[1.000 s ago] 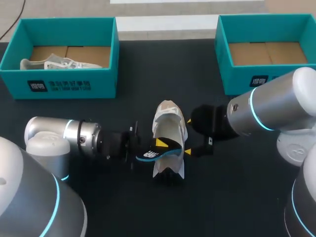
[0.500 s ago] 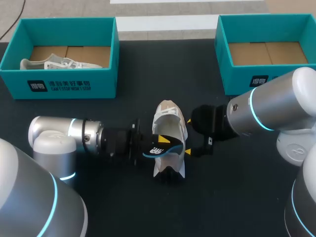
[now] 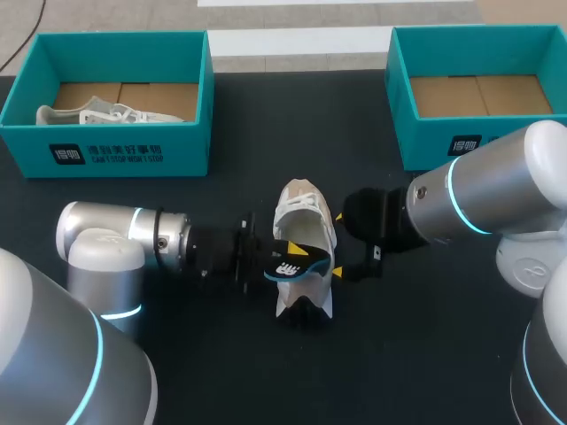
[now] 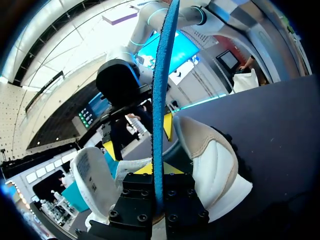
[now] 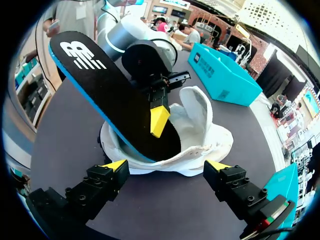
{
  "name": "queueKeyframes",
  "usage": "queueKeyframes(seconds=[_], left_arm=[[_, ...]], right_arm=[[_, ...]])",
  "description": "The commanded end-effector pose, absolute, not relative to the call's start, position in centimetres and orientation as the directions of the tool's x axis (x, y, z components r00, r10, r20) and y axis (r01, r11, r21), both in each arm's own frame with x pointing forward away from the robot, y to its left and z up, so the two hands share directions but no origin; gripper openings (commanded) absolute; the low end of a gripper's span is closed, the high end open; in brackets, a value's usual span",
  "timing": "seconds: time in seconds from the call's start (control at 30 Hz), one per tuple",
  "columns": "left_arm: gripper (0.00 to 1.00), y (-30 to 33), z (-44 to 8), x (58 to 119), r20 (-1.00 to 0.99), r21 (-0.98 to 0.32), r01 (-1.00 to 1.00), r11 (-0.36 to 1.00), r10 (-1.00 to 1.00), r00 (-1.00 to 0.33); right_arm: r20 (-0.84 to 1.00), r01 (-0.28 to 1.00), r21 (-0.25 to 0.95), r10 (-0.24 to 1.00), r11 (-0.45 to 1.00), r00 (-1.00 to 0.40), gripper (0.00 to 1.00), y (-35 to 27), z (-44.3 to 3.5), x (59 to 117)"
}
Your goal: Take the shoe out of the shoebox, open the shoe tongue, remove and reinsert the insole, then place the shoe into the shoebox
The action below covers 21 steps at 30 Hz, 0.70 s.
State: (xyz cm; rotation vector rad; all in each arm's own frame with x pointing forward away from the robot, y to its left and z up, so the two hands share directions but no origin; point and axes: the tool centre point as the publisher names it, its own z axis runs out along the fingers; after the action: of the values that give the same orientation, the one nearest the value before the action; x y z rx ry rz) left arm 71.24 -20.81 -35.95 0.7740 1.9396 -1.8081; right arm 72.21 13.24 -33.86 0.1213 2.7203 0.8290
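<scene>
My left pincer (image 3: 298,258) is clamped on the insole (image 3: 282,268). Over the last second it slid toward 3 o'clock, and the insole's front now dips into the shoe (image 3: 299,211), mid-counter (image 3: 416,354). Reinsertion under way, I judge. My right pincer (image 3: 337,245) is wide, at the shoe's 3 o'clock side.

The head view looks down from behind. Both wrist views closely face the shoe (image 4: 215,170) (image 5: 210,135) (image 3: 297,208) ahead of their fingers (image 5: 116,165).
</scene>
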Motion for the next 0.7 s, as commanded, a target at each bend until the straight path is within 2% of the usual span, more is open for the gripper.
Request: queueKeyframes(seconds=[0.03,0.07,0.1,0.13,0.17,0.47,0.7], left_arm=[[0.0,-20.7,-36.1,71.2,-0.625,-0.772,0.635,0.031,0.147,-0.767],[0.0,-20.7,-35.9,71.1,-0.627,-0.77,0.637,0.032,0.147,-0.765],[0.17,-20.6,-35.4,71.0,-0.631,-0.768,0.64,0.028,0.145,-0.762],[0.27,-20.5,-35.1,70.9,-0.635,-0.764,0.644,0.027,0.144,-0.759],[0.29,-20.5,-34.8,70.8,-0.639,-0.761,0.648,0.026,0.144,-0.756],[0.36,-20.5,-33.3,70.5,-0.656,-0.748,0.664,0.023,0.127,-0.744],[0.34,-20.3,-32.8,70.0,-0.663,-0.742,0.67,0.024,0.122,-0.738]], right_arm=[[-0.256,-0.004,0.557,0.167,0.831,-0.952,1.0,13.3,-33.9,72.1],[-0.256,-0.004,0.557,0.167,0.831,-0.952,1.0,13.3,-33.9,72.1],[-0.256,-0.004,0.557,0.167,0.831,-0.952,1.0,13.3,-33.9,72.1],[-0.256,-0.004,0.557,0.167,0.831,-0.952,1.0,13.3,-33.9,72.1],[-0.256,-0.004,0.557,0.167,0.831,-0.952,1.0,13.3,-33.9,72.1],[-0.256,-0.004,0.557,0.167,0.831,-0.952,1.0,13.3,-33.9,72.1],[-0.256,-0.004,0.557,0.167,0.831,-0.952,1.0,13.3,-33.9,72.1]])
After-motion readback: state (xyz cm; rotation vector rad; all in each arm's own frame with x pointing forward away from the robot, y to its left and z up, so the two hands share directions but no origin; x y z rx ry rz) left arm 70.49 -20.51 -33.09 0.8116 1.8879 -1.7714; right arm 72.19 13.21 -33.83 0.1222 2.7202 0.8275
